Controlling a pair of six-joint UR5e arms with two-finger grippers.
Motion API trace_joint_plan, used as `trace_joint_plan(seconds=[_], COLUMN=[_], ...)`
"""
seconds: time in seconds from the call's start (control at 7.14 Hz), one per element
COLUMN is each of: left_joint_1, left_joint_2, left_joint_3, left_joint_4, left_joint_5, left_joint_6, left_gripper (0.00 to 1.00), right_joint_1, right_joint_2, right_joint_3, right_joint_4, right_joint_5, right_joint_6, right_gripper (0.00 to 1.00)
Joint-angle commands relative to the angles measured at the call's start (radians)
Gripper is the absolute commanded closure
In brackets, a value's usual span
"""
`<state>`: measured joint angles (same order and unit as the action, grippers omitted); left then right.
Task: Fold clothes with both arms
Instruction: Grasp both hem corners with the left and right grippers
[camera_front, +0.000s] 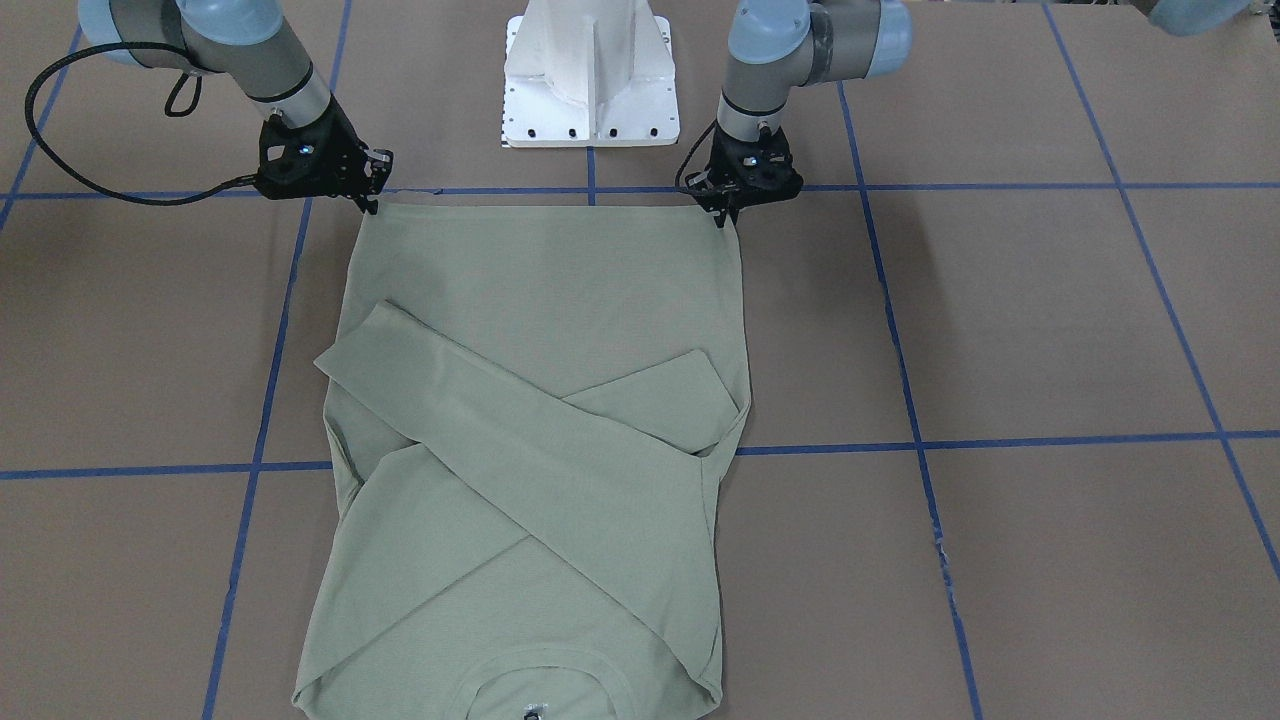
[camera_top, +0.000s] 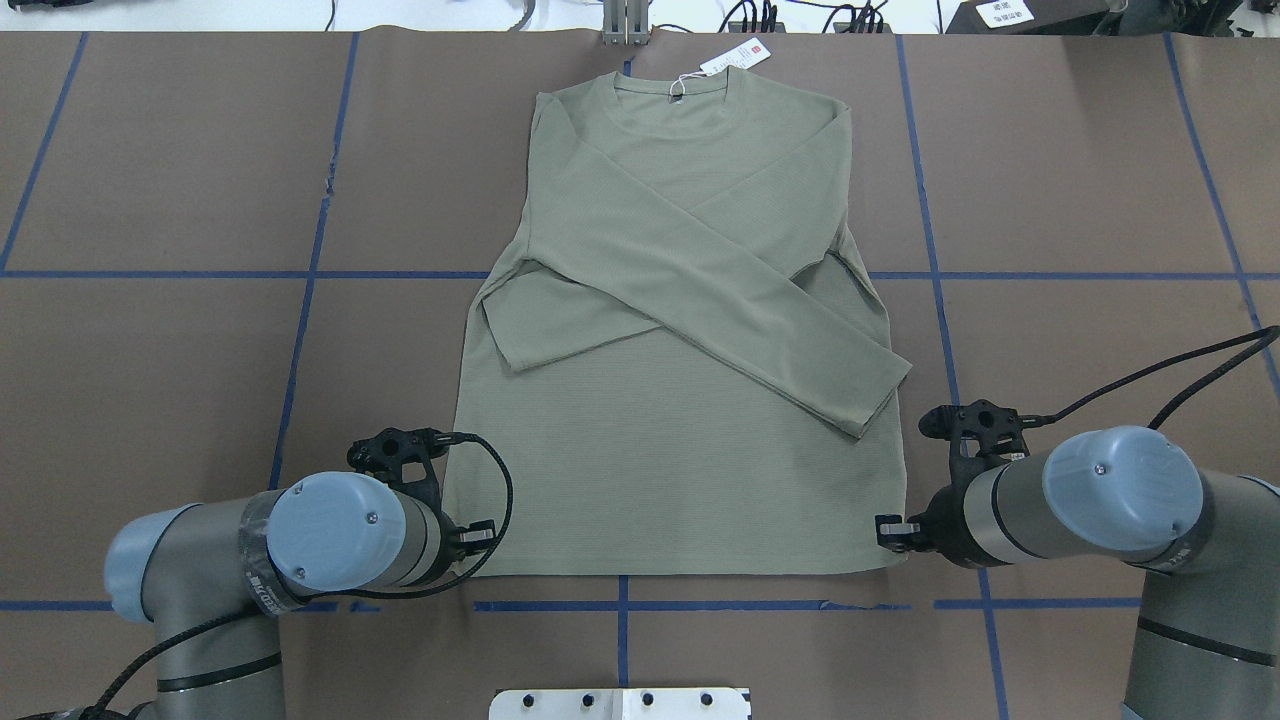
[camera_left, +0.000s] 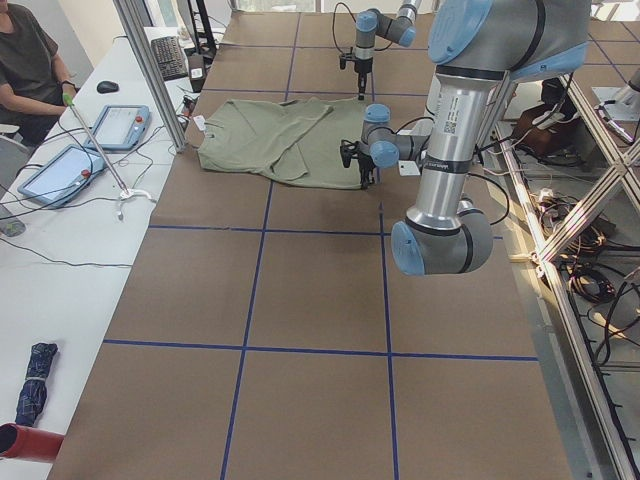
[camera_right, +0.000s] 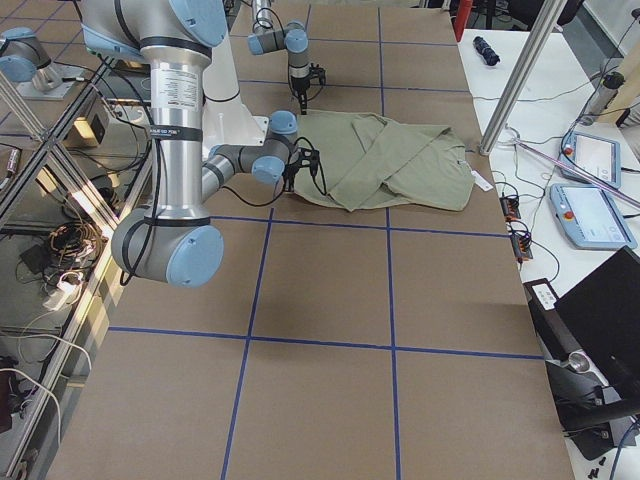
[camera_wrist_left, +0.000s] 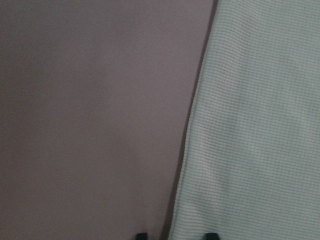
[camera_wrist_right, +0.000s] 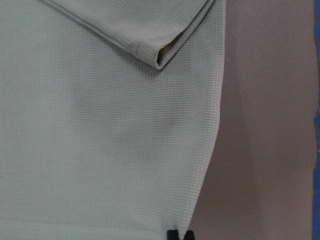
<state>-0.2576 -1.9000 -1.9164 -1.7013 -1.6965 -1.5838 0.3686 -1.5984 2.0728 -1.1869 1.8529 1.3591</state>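
Observation:
The pale sage-green shirt (camera_top: 680, 300) lies flat on the brown table, both sleeves crossed over its chest, collar and white hang tag (camera_top: 735, 55) at the far edge. My left gripper (camera_top: 470, 535) is low at the near hem corner on my left. In the left wrist view (camera_wrist_left: 176, 235) its fingertips stand apart on either side of the shirt's side edge (camera_wrist_left: 260, 125). My right gripper (camera_top: 890, 530) is at the other hem corner. In the right wrist view (camera_wrist_right: 180, 235) its fingertips are close together on the shirt's corner (camera_wrist_right: 100, 125).
The white pedestal base (camera_front: 590, 90) stands just behind the hem. Blue tape lines (camera_top: 300, 275) cross the brown table. A side bench with tablets (camera_left: 120, 125) and a seated person (camera_left: 30, 60) lies beyond the collar end.

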Motion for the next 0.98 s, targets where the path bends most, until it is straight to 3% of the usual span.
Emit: trace_joint_plan(seconds=[0.0, 0.28, 0.56, 0.84], left_joint_1=[-0.003, -0.014, -0.006, 0.088], left_joint_2=[-0.010, 0.024, 0.021, 0.019], left_joint_3=[-0.047, -0.152, -0.310, -0.480], left_joint_4=[0.003, 0.026, 0.199, 0.410], left_joint_5=[-0.008, -0.017, -0.043, -0.043], left_joint_6=[0.002, 0.002, 0.001, 0.001], left_gripper=[1.00, 1.00, 1.00, 1.00], right_joint_1=[0.018, 0.076, 0.079, 0.081], right_joint_2=[-0.002, -0.053, -0.136, -0.211], right_joint_3=[0.015, 0.080, 0.191, 0.266], right_joint_4=[0.000, 0.000, 0.000, 0.003], right_joint_5=[0.031, 0.127, 0.199, 0.348], right_joint_6=[0.000, 0.000, 0.000, 0.000], right_gripper=[1.00, 1.00, 1.00, 1.00])
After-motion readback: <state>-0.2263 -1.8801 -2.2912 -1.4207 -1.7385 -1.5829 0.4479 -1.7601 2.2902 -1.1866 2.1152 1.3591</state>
